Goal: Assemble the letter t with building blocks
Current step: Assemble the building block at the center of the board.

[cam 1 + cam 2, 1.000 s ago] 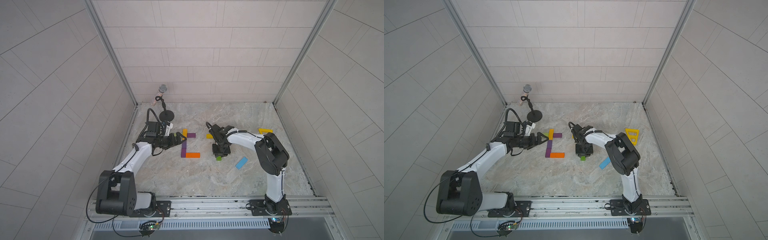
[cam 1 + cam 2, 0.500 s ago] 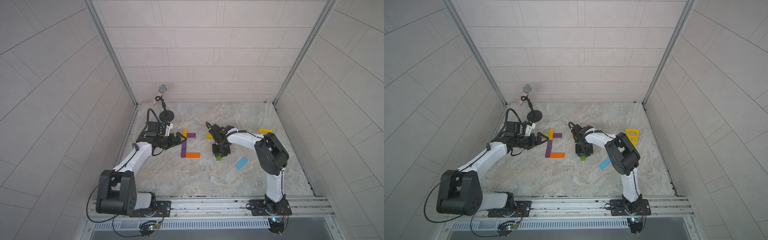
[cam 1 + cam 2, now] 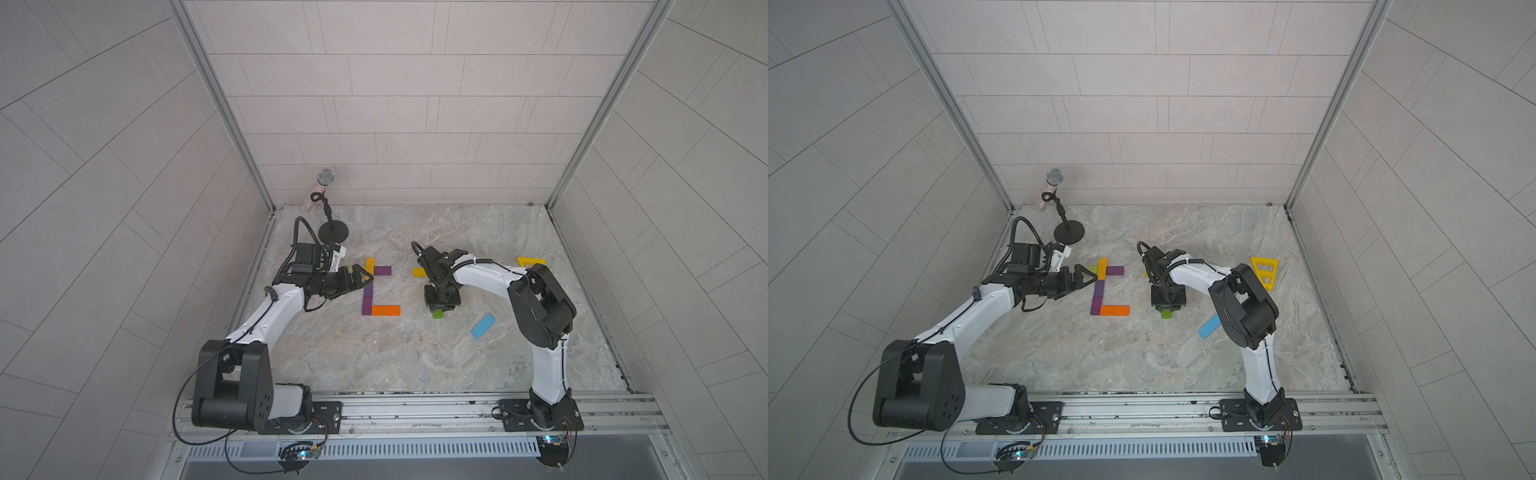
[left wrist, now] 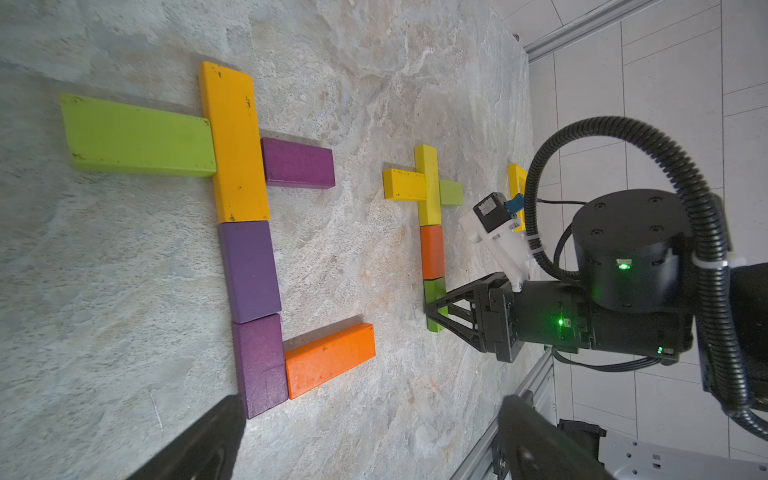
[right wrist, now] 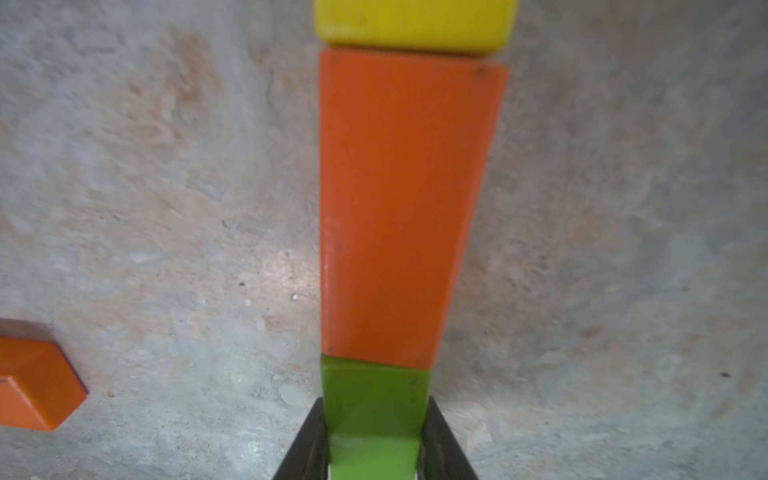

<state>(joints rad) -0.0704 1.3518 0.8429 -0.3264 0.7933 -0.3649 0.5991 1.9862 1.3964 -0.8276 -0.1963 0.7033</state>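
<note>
Blocks [image 4: 249, 270]: twelve counted, all on the table [image 3: 374, 353]. Three are purple, three yellow, three green, two orange, one blue [image 3: 483, 325]. Six lie joined in front of the left gripper [image 4: 365, 440], whose jaws are wide apart and hold nothing. Five form a crossed column. The right gripper [image 5: 374, 440] is clamped on its end green block [image 5: 374, 395], which touches the orange block [image 5: 395, 208]. The blue one lies apart. A microphone [image 3: 326, 178] stands in the far left corner and a yellow frame [image 3: 1264, 272] lies by the right wall. The right arm hides most of that column in both top views.

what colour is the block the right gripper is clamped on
Green. The green block shows best in the right wrist view, right below the orange block.
</note>
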